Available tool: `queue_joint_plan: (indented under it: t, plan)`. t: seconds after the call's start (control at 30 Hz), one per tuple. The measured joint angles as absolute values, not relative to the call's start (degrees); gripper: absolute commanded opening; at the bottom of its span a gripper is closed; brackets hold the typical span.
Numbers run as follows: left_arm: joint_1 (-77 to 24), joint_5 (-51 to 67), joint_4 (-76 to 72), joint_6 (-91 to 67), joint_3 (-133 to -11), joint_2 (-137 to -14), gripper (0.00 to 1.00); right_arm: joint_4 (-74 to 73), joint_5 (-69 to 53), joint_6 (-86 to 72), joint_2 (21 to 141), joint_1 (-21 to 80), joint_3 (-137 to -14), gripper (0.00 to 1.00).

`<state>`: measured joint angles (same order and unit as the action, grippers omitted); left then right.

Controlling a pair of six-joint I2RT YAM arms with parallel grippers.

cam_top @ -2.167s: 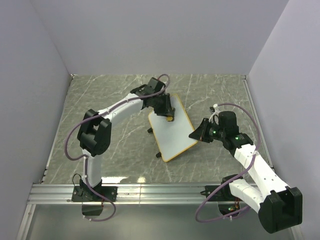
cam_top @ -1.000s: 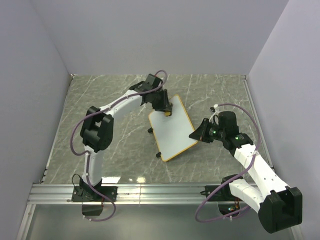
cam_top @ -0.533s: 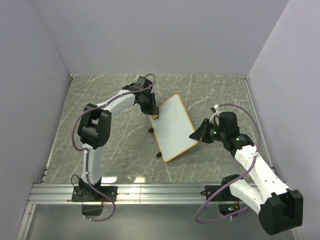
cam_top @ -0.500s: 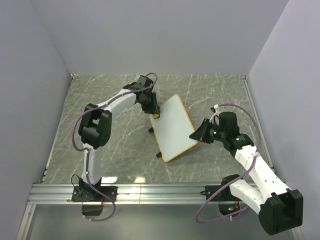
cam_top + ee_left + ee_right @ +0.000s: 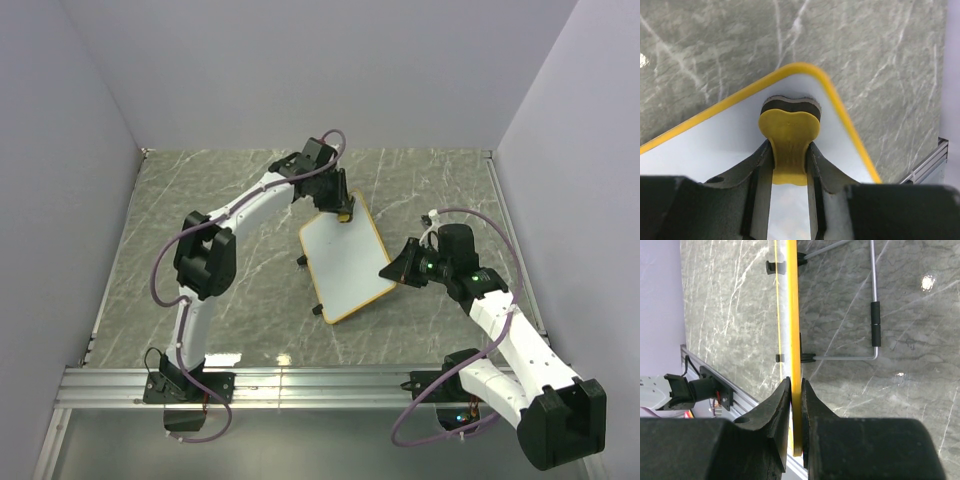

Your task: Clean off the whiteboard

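Note:
The whiteboard [image 5: 345,262] is a white board with an orange-yellow frame, tilted up on its wire stand mid-table, with no marks showing. My left gripper [image 5: 341,212] is shut on the yellow bone-shaped eraser [image 5: 789,137] and presses it on the board's far corner [image 5: 805,70]. My right gripper [image 5: 392,270] is shut on the board's right edge [image 5: 794,340], seen edge-on in the right wrist view, and holds it steady.
The board's wire stand [image 5: 874,315] and black clips [image 5: 771,267] rest on the grey marble table [image 5: 220,260]. Walls close the table at left, back and right. An aluminium rail [image 5: 300,385] runs along the near edge.
My left gripper with the eraser swept from the board's top right corner to its top left corner, then back to the top right. The right gripper and the board stayed put.

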<state>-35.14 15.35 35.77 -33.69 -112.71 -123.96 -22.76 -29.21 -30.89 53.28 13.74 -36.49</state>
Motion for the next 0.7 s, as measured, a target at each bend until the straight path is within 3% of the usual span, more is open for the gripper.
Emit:
queue_joint_plan:
  t: [0.43,0.7]
  plan:
    - [-30.9,13.0,31.5,-33.7,-89.9,-115.8,0.00,-24.1,-28.6,-31.9,51.7,13.7,-36.5,0.00]
    - [-38.4,10.7,29.5,-36.0,-81.5,-108.5,0.00,-24.4,-28.5,-31.7,51.2,13.7,-36.4,0.00]
